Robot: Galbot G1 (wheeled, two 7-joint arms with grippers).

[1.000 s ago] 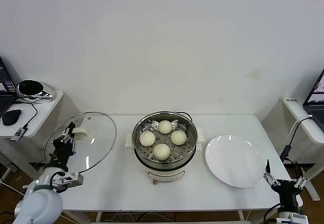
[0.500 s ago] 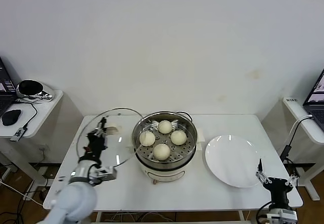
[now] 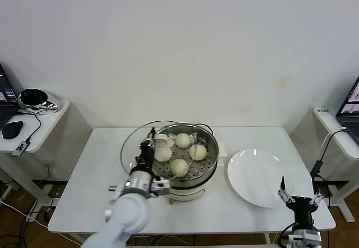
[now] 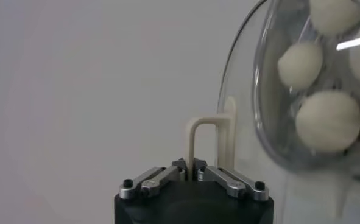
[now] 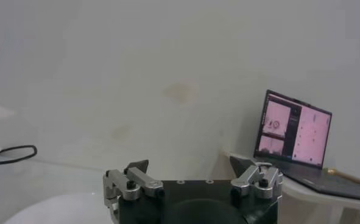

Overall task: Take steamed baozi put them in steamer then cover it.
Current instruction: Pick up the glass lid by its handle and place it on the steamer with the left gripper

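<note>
While left gripper (image 4: 190, 173) pinches cover (image 3: 140, 141) — steamed baozi (image 4: 328, 120) behind glass.

The left gripper (image 3: 150, 148) carried the cover (image 3: 147, 145), pinched by its handle, rightward from beside the table's left edge until the glass overlapped the steamer (image 3: 182, 158) ahead of it.

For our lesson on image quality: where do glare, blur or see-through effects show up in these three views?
Head view: the white plate carries small bright highlights, and the buns show through the glass lid. Left wrist view: a bright streak sits on the lid, with buns soft behind it. Right wrist view: the wall looks hazy, and the laptop screen glows.
</note>
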